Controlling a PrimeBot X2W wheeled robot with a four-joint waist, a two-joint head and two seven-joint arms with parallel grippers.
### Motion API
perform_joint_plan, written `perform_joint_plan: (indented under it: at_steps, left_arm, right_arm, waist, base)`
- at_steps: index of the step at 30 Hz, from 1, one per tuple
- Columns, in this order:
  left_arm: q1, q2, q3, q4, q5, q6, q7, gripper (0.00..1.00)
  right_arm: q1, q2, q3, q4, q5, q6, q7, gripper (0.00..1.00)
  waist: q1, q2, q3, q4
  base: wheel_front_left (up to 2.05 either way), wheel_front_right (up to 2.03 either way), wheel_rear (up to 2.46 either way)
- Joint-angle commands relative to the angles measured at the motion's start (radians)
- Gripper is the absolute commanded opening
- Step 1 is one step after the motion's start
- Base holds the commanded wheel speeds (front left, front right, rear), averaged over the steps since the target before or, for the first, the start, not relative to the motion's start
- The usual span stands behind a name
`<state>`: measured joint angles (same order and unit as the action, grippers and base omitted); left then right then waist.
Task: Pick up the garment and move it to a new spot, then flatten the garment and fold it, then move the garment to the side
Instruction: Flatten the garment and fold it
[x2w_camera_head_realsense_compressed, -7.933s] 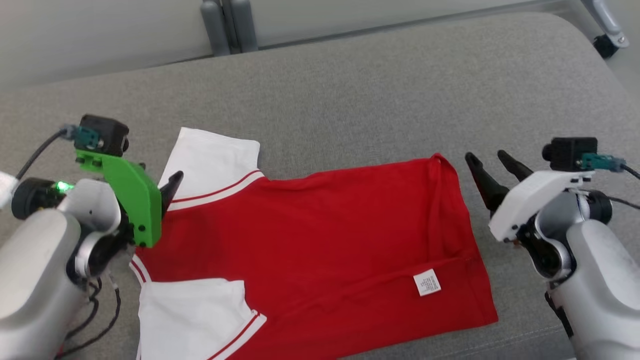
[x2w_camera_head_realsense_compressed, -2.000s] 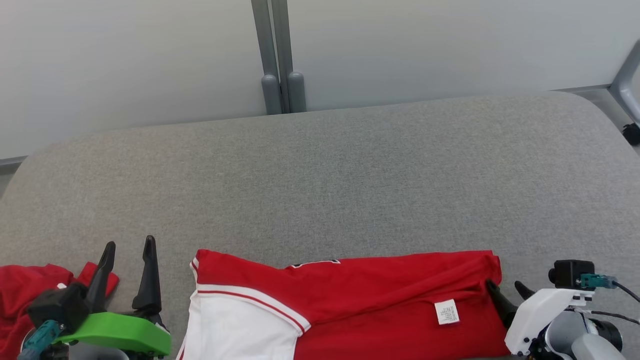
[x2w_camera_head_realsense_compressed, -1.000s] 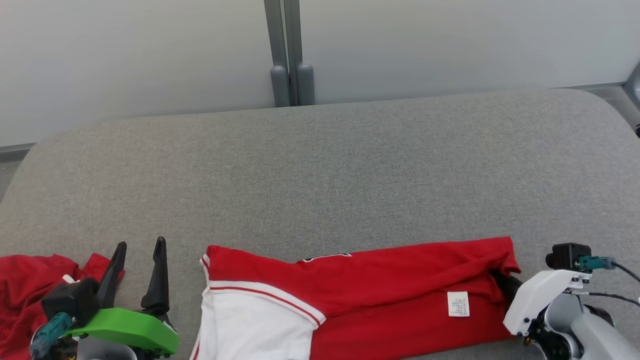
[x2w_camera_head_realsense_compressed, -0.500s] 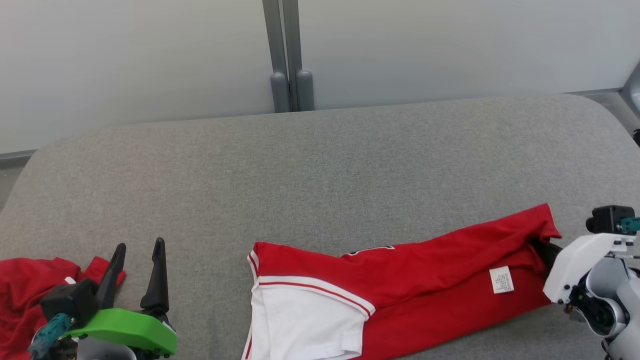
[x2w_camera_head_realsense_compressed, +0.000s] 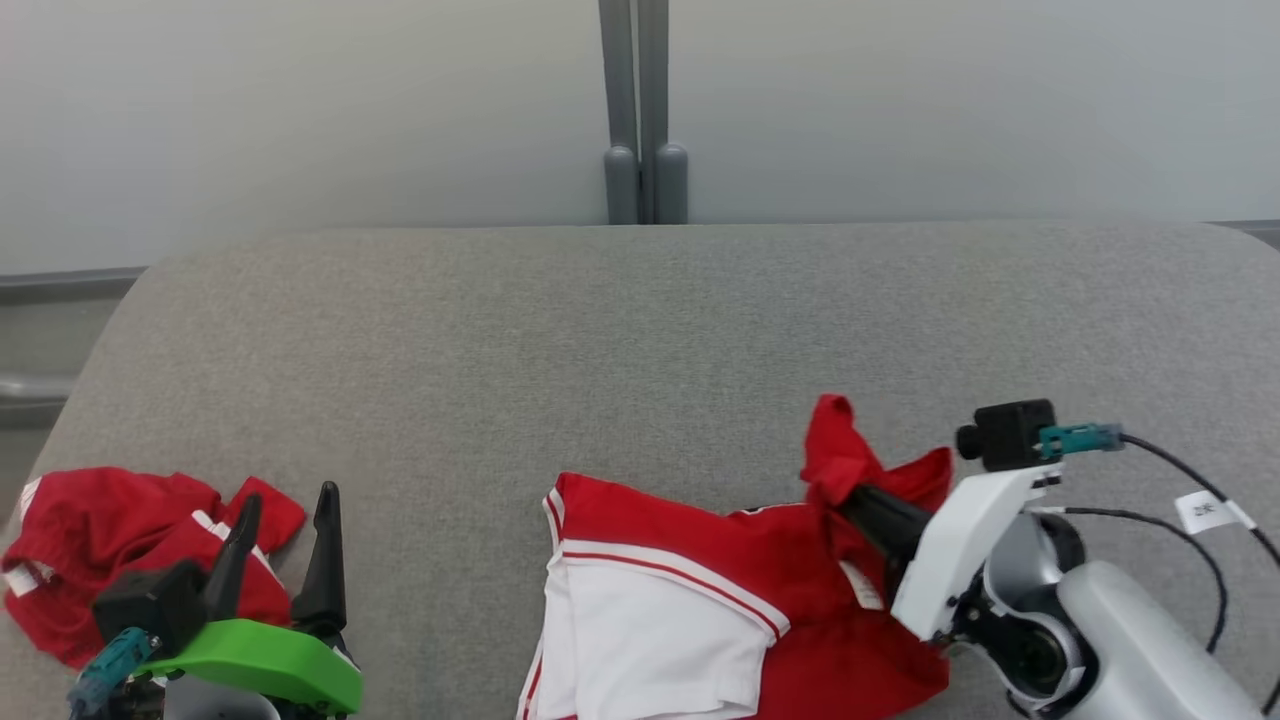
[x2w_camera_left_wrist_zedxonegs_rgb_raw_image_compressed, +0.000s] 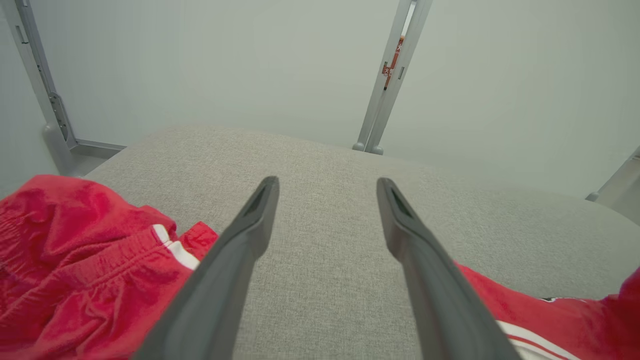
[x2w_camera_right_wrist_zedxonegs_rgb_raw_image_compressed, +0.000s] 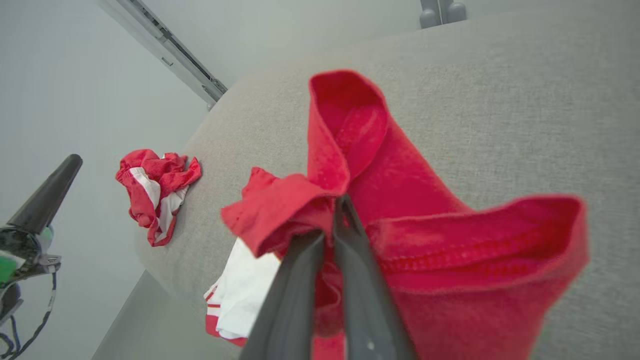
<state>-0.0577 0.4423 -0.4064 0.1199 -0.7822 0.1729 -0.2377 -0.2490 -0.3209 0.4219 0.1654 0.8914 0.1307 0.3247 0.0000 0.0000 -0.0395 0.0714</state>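
On the garment (x2w_camera_right_wrist_zedxonegs_rgb_raw_image_compressed: 430, 210) hem, right tool (x2w_camera_right_wrist_zedxonegs_rgb_raw_image_compressed: 336, 212) tightly closed.

A broad grey cushion (x2w_camera_head_realsense_compressed: 640, 340), covered in plain woven fabric, runs from left to right with rounded far corners; two pieces of clothing lie on it, both along the near edge and well apart, with bare fabric between them; at the near left a crumpled red cloth (x2w_camera_head_realsense_compressed: 110, 530) with white trim sits in a heap by the cushion's left edge; right of centre lies the red shirt (x2w_camera_head_realsense_compressed: 700, 540), its white sleeve flat on the cushion, its right end bunched and raised off the surface.
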Motion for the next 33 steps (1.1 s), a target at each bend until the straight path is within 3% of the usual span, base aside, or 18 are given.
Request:
perform_joint_plan:
  at_steps: [1, 10, 16, 17, 18, 19, 20, 27, 33]
  left_arm:
    - [-0.015, 0.0, -0.001, 0.004, 0.003, -0.003, 0.004, 1.0]
    - [-0.041, -0.006, -0.021, 0.029, 0.003, -0.019, 0.02, 1.0]
    - [-0.054, -0.005, -0.025, 0.043, 0.001, -0.024, 0.02, 1.0]
    - [-0.055, -0.005, -0.024, 0.046, 0.001, -0.024, 0.019, 1.0]
    - [-0.054, -0.005, -0.022, 0.048, -0.001, -0.022, 0.018, 1.0]
    - [-0.051, -0.004, -0.02, 0.049, -0.003, -0.02, 0.016, 1.0]
    - [-0.049, -0.003, -0.018, 0.05, -0.004, -0.019, 0.015, 1.0]
    - [-0.033, 0.004, -0.005, 0.048, -0.012, -0.016, 0.008, 1.0]
    - [-0.011, 0.011, 0.018, 0.034, -0.015, -0.006, -0.003, 1.0]
  right_arm:
    - [0.009, 0.024, 0.015, -0.009, -0.002, 0.0, 0.005, 0.0]
    - [-0.08, 0.163, 0.121, 0.118, -0.025, 0.0, -0.033, 0.0]
    - [-0.128, 0.189, 0.175, 0.255, -0.016, 0.0, -0.054, 0.0]
    - [-0.133, 0.19, 0.18, 0.271, -0.016, 0.0, -0.06, 0.06]
    - [-0.139, 0.192, 0.186, 0.29, -0.016, 0.0, -0.07, 0.37]
    - [-0.145, 0.193, 0.191, 0.302, -0.018, 0.0, -0.08, 0.49]
    - [-0.151, 0.193, 0.198, 0.312, -0.018, 0.0, -0.094, 1.0]
    - [-0.17, 0.159, 0.237, 0.265, 0.039, 0.0, -0.158, 1.0]
    - [-0.149, 0.032, 0.204, 0.12, 0.067, 0.0, -0.234, 1.0]
  waist:
    - [0.0, 0.0, 0.011, 0.049]
    - [0.0, 0.0, 0.037, 0.158]
    - [0.0, 0.0, 0.044, 0.189]
    - [0.0, 0.0, 0.044, 0.189]
    - [0.0, 0.0, 0.043, 0.186]
    - [0.0, 0.0, 0.041, 0.181]
    - [0.0, 0.0, 0.039, 0.174]
    - [0.0, 0.0, 0.018, 0.106]
    - [0.0, 0.0, -0.004, 0.048]
  base:
    - [0.0, 0.0, 0.0]
    - [0.0, 0.0, 0.0]
    - [0.0, 0.0, 0.0]
    - [0.0, 0.0, 0.0]
    - [0.0, 0.0, 0.0]
    - [0.0, 0.0, 0.0]
    - [0.0, 0.0, 0.0]
    - [0.0, 0.0, 0.0]
    - [0.0, 0.0, 0.0]
